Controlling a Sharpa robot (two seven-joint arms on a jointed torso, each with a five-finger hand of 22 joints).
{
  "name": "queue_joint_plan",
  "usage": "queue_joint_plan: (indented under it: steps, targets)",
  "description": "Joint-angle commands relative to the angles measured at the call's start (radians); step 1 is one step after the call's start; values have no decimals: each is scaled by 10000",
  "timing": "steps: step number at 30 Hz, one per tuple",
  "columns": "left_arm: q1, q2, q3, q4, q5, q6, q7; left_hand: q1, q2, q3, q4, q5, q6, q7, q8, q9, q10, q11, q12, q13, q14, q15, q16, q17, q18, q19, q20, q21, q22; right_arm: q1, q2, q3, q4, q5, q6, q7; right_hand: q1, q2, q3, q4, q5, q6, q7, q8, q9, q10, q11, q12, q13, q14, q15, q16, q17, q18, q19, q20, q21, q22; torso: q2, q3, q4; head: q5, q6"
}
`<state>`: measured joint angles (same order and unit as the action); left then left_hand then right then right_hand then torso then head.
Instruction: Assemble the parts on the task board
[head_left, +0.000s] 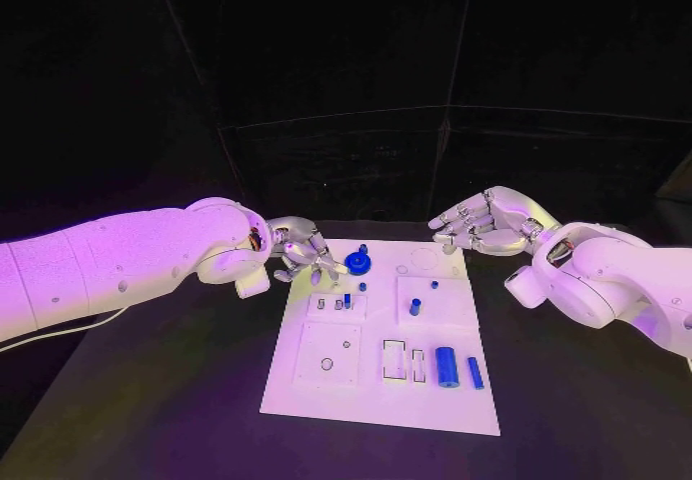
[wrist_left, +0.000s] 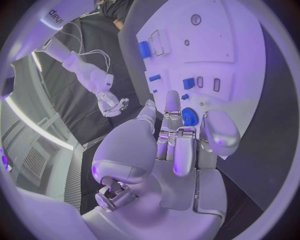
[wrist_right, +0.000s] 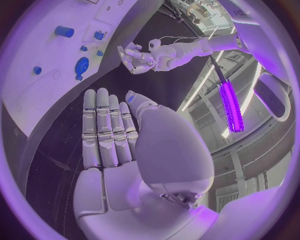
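White task board (head_left: 378, 385) lies lengthwise in the middle of the black table (head_left: 159, 400), its long axis running away from the robot. Near its far edge sits a round blue part (head_left: 359, 264), partly hidden in the left wrist view behind the left hand (head_left: 302, 256); whether a fingertip touches it I cannot tell. That hand hovers at the board's far left corner, fingers loosely apart, gripping nothing. Off the far right corner, the right hand (head_left: 483, 228) hangs with fingers straight, side by side, empty. A blue cylinder (head_left: 447, 367) lies near the board's near edge, parallel to its long sides.
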<state>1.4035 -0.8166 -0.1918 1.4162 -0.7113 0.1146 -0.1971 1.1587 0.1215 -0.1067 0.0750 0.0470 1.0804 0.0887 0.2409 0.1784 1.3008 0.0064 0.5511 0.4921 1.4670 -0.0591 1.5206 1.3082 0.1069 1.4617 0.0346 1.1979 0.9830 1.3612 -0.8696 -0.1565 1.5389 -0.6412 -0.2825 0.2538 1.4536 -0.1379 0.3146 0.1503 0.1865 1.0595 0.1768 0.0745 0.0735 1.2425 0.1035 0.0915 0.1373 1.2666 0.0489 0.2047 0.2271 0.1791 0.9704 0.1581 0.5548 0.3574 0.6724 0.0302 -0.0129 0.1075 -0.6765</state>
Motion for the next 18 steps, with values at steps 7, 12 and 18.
queue_joint_plan:
  steps: [7,12,18]
  targets:
    - [71,961,6,-459,-2201,1122,-2717,-362,-135,-811,924,19,-78,-259,1217,883,262,-208,3260,3130,1038,-215,502,2626,-305,197,-91,1140,1601,47,125,7,-260,1209,-139,812,-275,21,-22,-268,60,163,-89,-73,-14,430,-114,-78,-279,643,-133,-202,-78,47,550,-154,-88,-140,-24,-2,-8,-15,-1]
    - [72,1325,5,-661,-2321,1007,-3056,-347,-181,-1294,1313,15,-432,-315,1920,1546,146,-284,4307,4156,1038,-265,502,2626,-375,219,-149,1486,2100,49,182,7,-314,1238,-241,836,-374,-3,-42,-302,66,108,-68,-96,-28,416,-93,-134,-346,650,-112,-319,-110,32,556,-148,-161,-187,-18,-6,-15,-13,-8]
    - [52,1733,3,-965,-2363,1123,-3380,-294,-143,-1614,1620,-4,-718,-372,2368,2001,95,-274,4717,4561,1038,-285,502,2626,-406,226,-174,1662,2359,50,245,7,-355,1249,-351,821,-489,-22,-59,-343,84,17,-33,-110,-44,377,-59,-198,-430,648,-77,-471,-149,22,546,-122,-271,-255,-9,-10,-6,-5,-23]
